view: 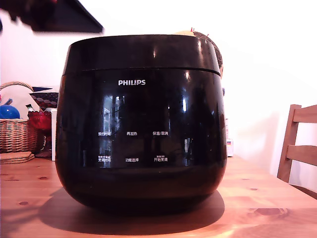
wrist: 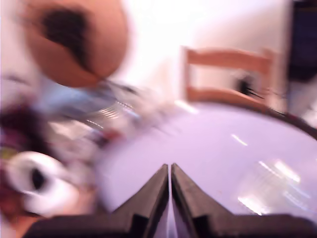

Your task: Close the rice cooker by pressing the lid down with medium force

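Black lid (view: 143, 52) looks seated flush on your cooker (view: 141, 144); press seems done. Gripper (wrist: 170, 171) jaws pressed together, empty, above the lid.

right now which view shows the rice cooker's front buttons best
The exterior view. It faces the rice cooker head-on, so the logo and the white button labels are sharp, and the lid sits down on the body. The wrist view is blurred: only the cooker's glossy top shows beyond the hand, with no buttons.
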Action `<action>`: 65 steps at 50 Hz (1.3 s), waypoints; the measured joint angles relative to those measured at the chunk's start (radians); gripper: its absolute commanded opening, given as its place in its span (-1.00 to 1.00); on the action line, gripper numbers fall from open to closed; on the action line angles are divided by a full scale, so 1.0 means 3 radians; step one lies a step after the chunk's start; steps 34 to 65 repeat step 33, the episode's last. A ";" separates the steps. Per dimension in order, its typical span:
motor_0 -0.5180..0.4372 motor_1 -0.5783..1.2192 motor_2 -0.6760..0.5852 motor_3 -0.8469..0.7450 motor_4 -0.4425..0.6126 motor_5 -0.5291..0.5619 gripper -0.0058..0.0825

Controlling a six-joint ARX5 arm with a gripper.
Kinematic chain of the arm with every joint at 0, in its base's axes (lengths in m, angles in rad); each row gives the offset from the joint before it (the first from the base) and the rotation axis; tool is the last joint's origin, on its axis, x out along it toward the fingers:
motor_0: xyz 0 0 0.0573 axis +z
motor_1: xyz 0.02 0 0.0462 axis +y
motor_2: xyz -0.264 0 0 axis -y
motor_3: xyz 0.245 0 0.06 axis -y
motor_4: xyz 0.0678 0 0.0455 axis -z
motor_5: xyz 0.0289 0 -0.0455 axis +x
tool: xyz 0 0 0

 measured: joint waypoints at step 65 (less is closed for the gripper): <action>0.1155 -0.0697 0.0122 -0.0389 -0.0381 0.0078 -0.92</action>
